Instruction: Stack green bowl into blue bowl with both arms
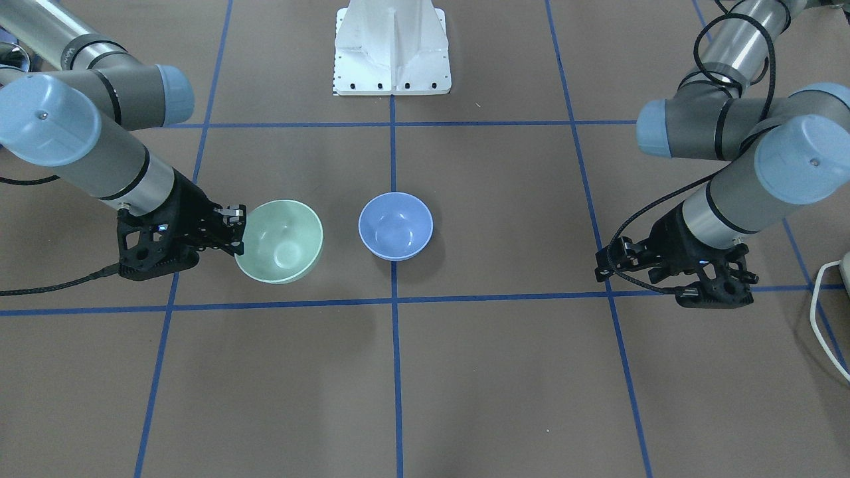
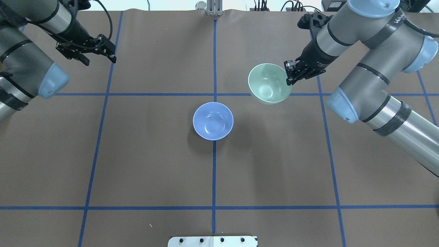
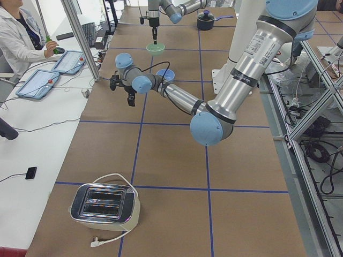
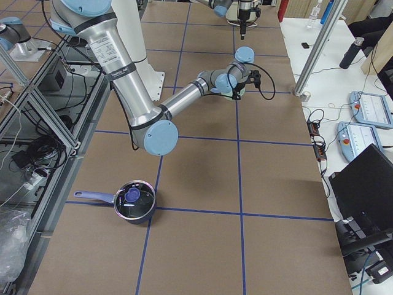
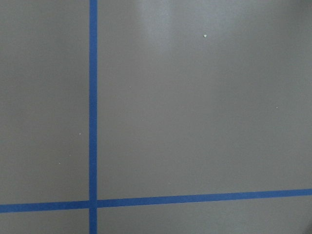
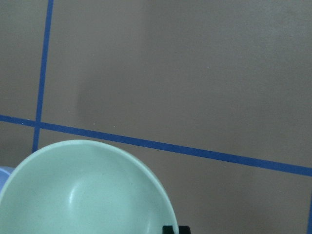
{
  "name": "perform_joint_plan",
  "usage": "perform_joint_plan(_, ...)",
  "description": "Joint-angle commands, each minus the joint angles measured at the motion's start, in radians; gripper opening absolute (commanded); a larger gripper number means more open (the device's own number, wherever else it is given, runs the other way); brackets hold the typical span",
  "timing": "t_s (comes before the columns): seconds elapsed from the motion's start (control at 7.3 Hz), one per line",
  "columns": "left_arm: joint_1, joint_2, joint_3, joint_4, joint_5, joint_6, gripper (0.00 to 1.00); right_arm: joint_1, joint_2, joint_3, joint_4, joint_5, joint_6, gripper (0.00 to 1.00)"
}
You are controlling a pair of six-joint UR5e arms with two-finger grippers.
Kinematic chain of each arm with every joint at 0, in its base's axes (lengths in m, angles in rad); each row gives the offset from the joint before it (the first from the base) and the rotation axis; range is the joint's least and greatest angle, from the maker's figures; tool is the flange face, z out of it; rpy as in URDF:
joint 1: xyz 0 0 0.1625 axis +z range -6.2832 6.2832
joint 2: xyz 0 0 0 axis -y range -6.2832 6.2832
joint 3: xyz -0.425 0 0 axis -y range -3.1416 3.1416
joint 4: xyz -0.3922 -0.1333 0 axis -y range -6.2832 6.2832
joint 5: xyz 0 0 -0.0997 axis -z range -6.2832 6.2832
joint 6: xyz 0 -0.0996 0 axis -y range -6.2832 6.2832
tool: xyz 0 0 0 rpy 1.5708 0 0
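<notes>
The green bowl (image 2: 269, 84) hangs tilted above the table, to the right of centre in the overhead view. My right gripper (image 2: 289, 73) is shut on its rim; the front view shows the same grip (image 1: 236, 229) on the bowl (image 1: 282, 242). The right wrist view shows the bowl's inside (image 6: 87, 195). The blue bowl (image 2: 213, 120) stands upright and empty on the table's centre line, also in the front view (image 1: 396, 226). My left gripper (image 2: 99, 61) is open and empty, far off to the left over bare table; it also shows in the front view (image 1: 603, 260).
The white pedestal (image 1: 392, 46) stands at the robot's side of the table. A toaster (image 3: 104, 206) sits at the table's left end, and a dark pot (image 4: 134, 203) at its right end. A white cable (image 1: 823, 318) lies near the left arm.
</notes>
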Motion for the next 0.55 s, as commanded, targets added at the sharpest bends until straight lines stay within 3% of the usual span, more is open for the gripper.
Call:
perform_joint_plan(0.0,0.000,0.008,0.001,-0.002,0.002,0.007,0.98,-0.096,0.079,-0.005,-0.004,-0.080,0.154,0.13)
perform_joint_plan(0.41,0.000,0.012,0.003,-0.005,0.002,0.007,0.98,-0.175,0.154,-0.013,-0.097,-0.182,0.209,0.13)
